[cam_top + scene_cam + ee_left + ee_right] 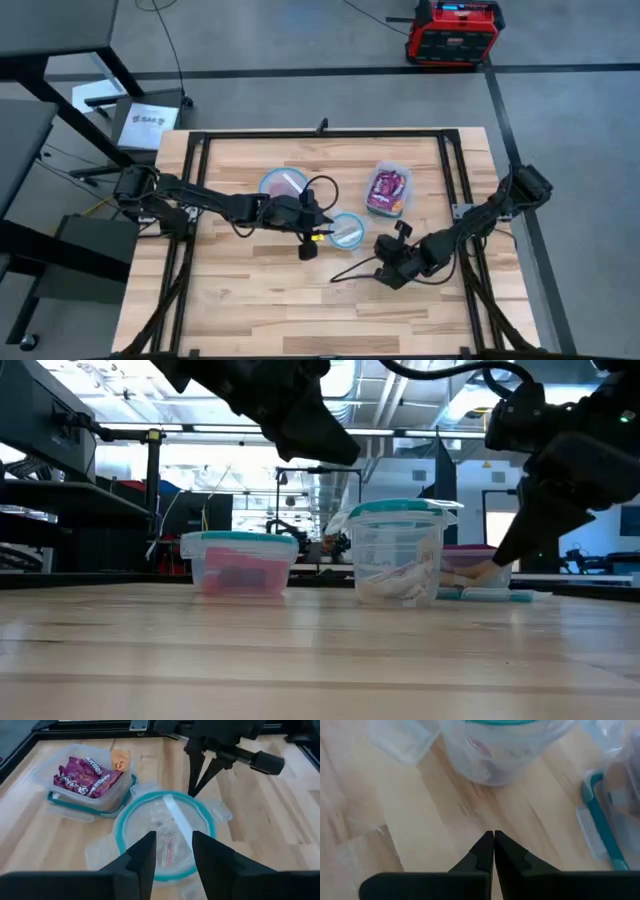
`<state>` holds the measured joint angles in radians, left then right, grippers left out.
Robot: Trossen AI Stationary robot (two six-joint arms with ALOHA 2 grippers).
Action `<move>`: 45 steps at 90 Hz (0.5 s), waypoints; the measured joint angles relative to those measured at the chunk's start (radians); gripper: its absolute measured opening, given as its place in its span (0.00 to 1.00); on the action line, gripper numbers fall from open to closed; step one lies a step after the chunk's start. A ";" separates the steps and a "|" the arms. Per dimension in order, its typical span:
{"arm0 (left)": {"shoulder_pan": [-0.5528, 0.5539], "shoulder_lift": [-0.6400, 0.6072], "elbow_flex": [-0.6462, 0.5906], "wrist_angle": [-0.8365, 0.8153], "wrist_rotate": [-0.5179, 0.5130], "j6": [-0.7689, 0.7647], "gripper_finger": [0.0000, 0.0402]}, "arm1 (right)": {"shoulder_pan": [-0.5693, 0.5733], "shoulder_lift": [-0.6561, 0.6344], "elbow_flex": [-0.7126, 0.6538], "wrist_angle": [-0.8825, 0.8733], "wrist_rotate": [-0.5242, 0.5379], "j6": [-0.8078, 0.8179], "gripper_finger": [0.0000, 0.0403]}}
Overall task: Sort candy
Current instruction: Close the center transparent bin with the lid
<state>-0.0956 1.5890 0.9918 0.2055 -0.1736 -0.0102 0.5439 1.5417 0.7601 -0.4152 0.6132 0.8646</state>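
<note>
Pale wood table (260, 300). Purple candy packets (82, 775) fill the clear rectangular tub (387, 189), one o'clock of centre; we judge them light, crinkly, best pinched flat. Left gripper (172, 857) narrowly open over the round blue-rimmed container (165, 837); right gripper (493, 845) closed, empty.

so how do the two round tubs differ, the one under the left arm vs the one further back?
The round tub by the left tool holds pale, whitish stick candy; the back round tub holds pinkish contents. In the low view the near one looks taller and narrower, the back one squat and wide. Both are clear with teal-blue rims, lidded and upright on the table.
</note>
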 joint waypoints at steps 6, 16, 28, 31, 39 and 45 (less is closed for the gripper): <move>0.009 0.000 0.001 0.002 0.010 0.011 0.28 | 0.004 -0.008 0.000 -0.006 -0.001 0.001 0.00; 0.033 0.000 0.001 0.012 0.039 0.029 0.28 | 0.022 -0.013 0.000 -0.001 0.009 0.002 0.00; 0.079 0.000 0.001 0.037 0.119 0.044 0.28 | 0.040 -0.014 -0.020 0.048 0.076 0.012 0.00; 0.091 0.000 0.001 0.037 0.137 0.043 0.28 | 0.042 -0.014 -0.037 0.067 0.087 0.020 0.00; 0.116 0.000 0.001 0.037 0.172 0.049 0.28 | 0.041 -0.023 -0.098 0.123 0.091 0.043 0.00; 0.130 0.000 0.001 0.038 0.202 0.062 0.28 | 0.032 -0.025 -0.141 0.198 0.092 0.051 0.00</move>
<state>0.0347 1.5890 0.9928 0.2437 0.0283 0.0521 0.5763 1.5169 0.6193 -0.2176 0.7057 0.9161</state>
